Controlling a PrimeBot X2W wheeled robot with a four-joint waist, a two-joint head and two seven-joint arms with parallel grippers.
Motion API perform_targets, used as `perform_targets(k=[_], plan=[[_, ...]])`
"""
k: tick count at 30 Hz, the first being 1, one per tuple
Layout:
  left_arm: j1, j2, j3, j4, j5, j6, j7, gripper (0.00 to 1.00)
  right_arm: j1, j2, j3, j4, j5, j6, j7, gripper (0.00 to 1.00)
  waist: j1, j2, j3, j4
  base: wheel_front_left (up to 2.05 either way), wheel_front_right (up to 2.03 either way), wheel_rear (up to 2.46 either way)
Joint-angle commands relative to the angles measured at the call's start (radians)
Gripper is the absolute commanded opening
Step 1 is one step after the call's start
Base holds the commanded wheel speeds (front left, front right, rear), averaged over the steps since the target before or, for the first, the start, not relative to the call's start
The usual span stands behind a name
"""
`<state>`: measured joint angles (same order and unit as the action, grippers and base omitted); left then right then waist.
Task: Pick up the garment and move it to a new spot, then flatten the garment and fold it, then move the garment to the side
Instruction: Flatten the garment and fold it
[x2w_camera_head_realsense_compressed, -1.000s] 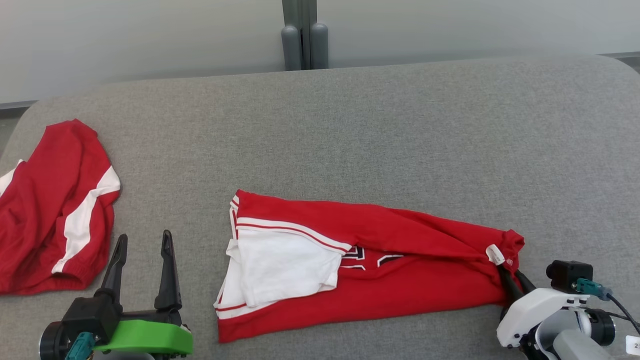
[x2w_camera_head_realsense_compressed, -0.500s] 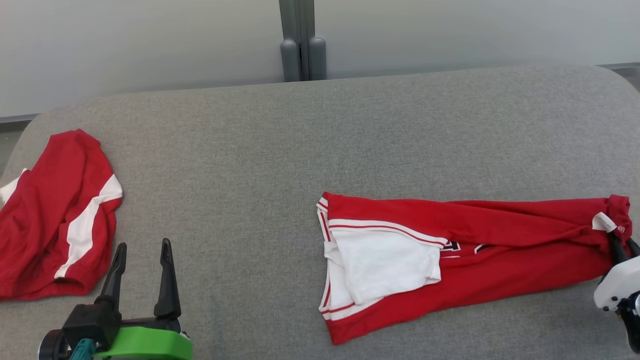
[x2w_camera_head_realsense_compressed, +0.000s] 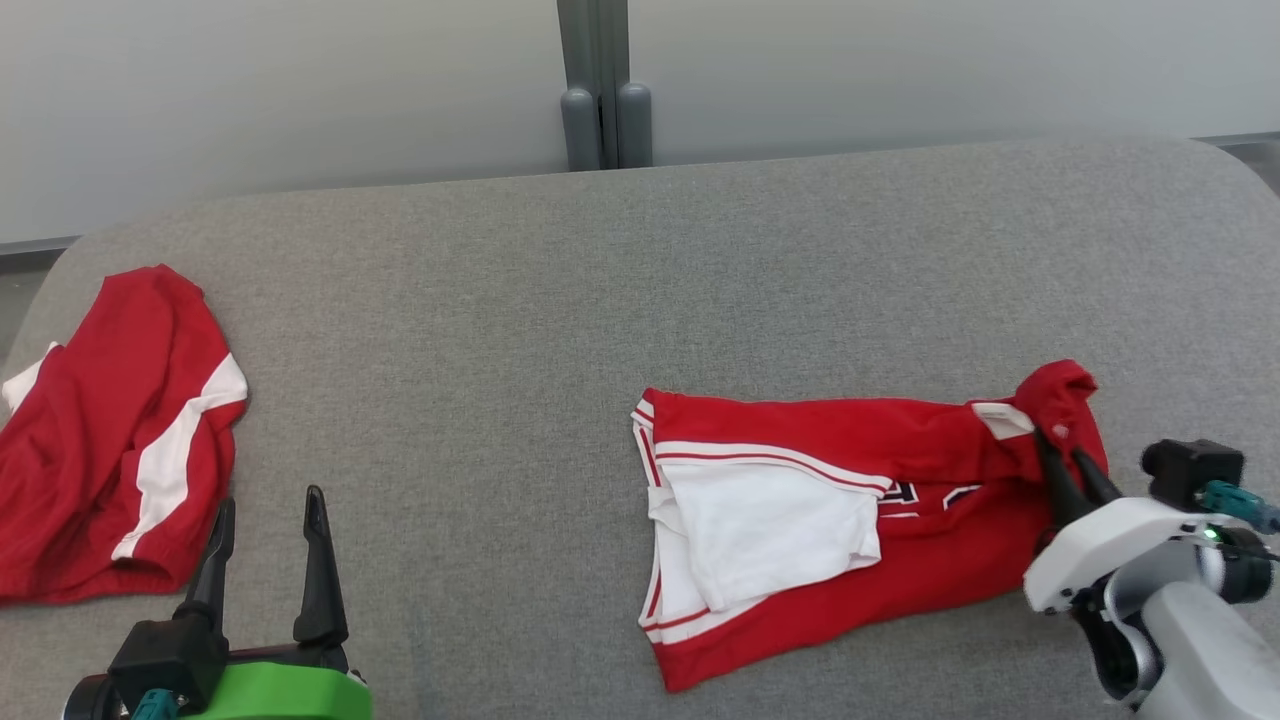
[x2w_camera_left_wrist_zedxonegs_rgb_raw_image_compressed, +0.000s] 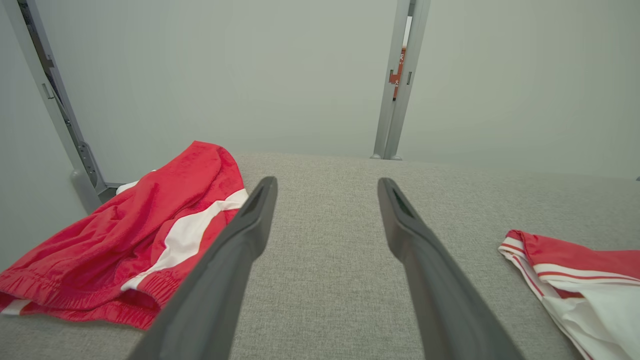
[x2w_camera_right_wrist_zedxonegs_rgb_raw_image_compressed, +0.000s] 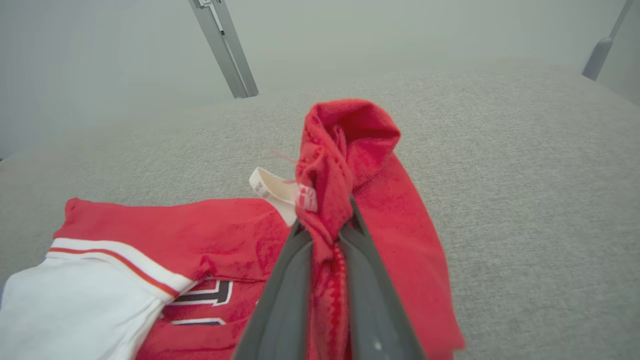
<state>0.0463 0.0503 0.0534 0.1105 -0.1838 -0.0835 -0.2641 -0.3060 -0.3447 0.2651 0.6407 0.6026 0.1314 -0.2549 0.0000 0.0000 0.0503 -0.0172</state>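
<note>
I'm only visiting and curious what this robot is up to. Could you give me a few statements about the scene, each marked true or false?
1. The right gripper is shut on the jersey. True.
2. The left gripper holds the second garment. False: it is open and empty, beside that garment.
3. The jersey lies wholly flat. False: its gripped end is bunched and raised.
4. Both garments are red and white. True.

I'm in what looks like a lab test booth: a grey fabric-covered surface (x2w_camera_head_realsense_compressed: 480, 330), plain pale wall panels (x2w_camera_head_realsense_compressed: 300, 90), and grey metal posts (x2w_camera_head_realsense_compressed: 596, 70) at the far edge.
</note>
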Motion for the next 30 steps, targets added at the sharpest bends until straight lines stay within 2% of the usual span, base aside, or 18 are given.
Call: perform_targets(k=[1,10,15,23,24,25,30], plan=[[0.014,0.001,0.002,0.001,-0.001,0.003,0.000,1.00,0.015,0.023,0.021,-0.030,-0.007,-0.002,0.009,0.00,0.0000,0.0000,-0.001,0.002,0.00,0.00,0.00],[0.000,0.001,-0.007,0.015,0.000,0.004,0.000,1.00,0.028,0.167,0.172,-0.183,-0.023,-0.001,0.076,0.00,0.0000,0.0000,-0.001,0.023,0.00,0.00,0.00],[-0.010,0.001,-0.019,0.023,-0.006,0.007,0.000,1.00,-0.001,0.237,0.252,-0.177,-0.024,-0.001,0.093,0.00,0.0000,0.0000,0.001,0.045,0.00,0.00,0.00],[-0.011,0.001,-0.033,0.035,-0.013,0.012,0.000,1.00,-0.046,0.282,0.298,-0.100,0.001,-0.001,0.060,0.00,0.0000,0.0000,0.005,0.067,0.00,0.00,0.00],[-0.011,0.001,-0.034,0.035,-0.015,0.014,0.000,1.00,-0.053,0.285,0.306,-0.093,0.003,-0.001,0.052,0.94,0.0000,0.0000,0.005,0.069,0.00,0.00,0.00],[-0.011,0.001,-0.035,0.036,-0.016,0.014,0.000,1.00,-0.056,0.286,0.309,-0.087,0.008,-0.001,0.046,1.00,0.0000,0.0000,0.004,0.069,0.00,0.00,0.00],[-0.010,0.001,-0.035,0.037,-0.021,0.022,0.000,1.00,-0.071,0.262,0.288,-0.095,0.008,-0.001,0.004,1.00,0.0000,0.0000,0.004,0.063,0.00,0.00,0.00]])
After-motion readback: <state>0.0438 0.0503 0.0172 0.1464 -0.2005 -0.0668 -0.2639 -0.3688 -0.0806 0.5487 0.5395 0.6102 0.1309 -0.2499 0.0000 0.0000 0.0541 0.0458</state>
